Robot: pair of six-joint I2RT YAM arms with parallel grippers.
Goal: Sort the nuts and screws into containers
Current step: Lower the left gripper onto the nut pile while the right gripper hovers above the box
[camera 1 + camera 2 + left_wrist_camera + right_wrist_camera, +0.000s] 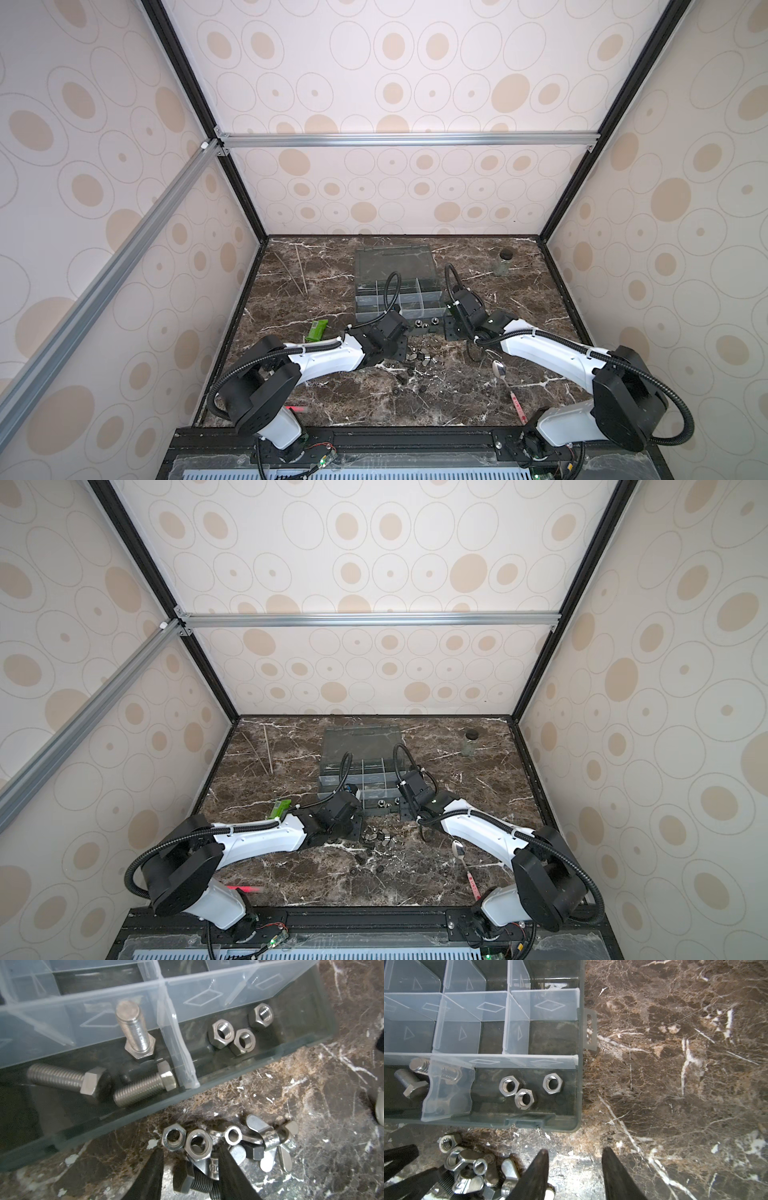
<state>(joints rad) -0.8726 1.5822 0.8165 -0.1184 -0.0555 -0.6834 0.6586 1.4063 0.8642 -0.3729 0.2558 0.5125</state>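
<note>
Nearest the robot, a spoon (498, 370) is lying on the marble table (353, 399), to the right of a few dark bits too small to name. Just beyond, the left gripper (191, 1153) is hanging over a little heap: loose nuts (174, 1139), wing nuts (259, 1136) and a dark screw (193, 1184), all lying on the table just in front of the box (83, 1126). Its jaws are standing partly apart, straddling the dark screw and one wing nut; whether the pads are touching either, I cannot tell. Beside it the right gripper (575, 1150) is also standing partly apart, with only bare table showing between its fingers, so it is holding nothing. Off to the left a green packet (318, 330) is lying flat.

Now into the box, front row: three silver screws (143, 1088) are sitting in one compartment, one of them standing on its head. Next door, three nuts (220, 1032) are lying in the front right corner compartment, a divider between the two. Farther back the clear lid (395, 259) is lying open. Thin sticks (299, 270) are lying far left and a small jar (500, 266) is standing far right.
</note>
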